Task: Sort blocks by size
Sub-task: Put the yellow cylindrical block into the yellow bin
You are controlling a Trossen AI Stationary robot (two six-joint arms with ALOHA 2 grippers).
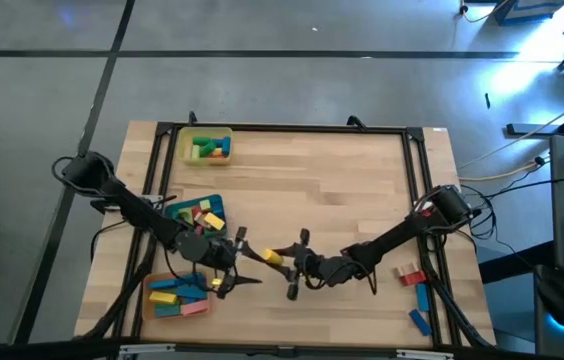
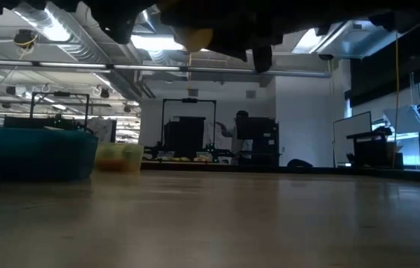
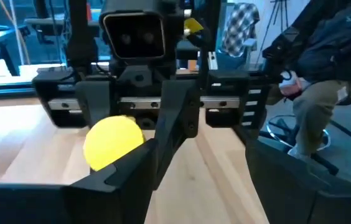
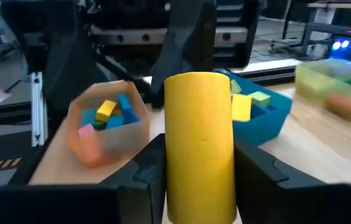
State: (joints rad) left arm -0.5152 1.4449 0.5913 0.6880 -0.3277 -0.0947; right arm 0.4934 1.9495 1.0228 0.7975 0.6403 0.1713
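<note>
- We see both arms meeting over the near middle of the bench (image 1: pixel 342 190), the left gripper (image 1: pixel 245 258) facing the right gripper (image 1: pixel 284 262) with a small gap between them.
- The right gripper's fingers (image 4: pixel 150 168) are partly closed on a yellow cylinder block (image 4: pixel 200 146), held upright between them in its own wrist view. From the left wrist view the same block shows as a round yellow end face (image 3: pixel 113 142).
- The left gripper's fingers (image 3: pixel 169 124) stand wide apart and hold nothing; the block lies just in front of them, but we cannot tell whether they touch it.
- Judgement: this reads as a hand-over. All three trays sit on the left arm's side, so a block picked up by the right arm most likely has to pass across.
- Trays: the orange tray (image 1: pixel 177 297) at the near left holds blue, yellow, green and pink blocks; the blue tray (image 1: pixel 198 212) behind it holds yellow, red and green ones; the yellow tray (image 1: pixel 209 147) at the far edge holds green and orange pieces.
- Unsorted blocks remain at the near right: a red block (image 1: pixel 408 273) and two blue blocks (image 1: pixel 421 307) (task well along, not finished).
- Next, in our judgement: the left fingers must close squarely on the round side, which could roll or slip.
</note>
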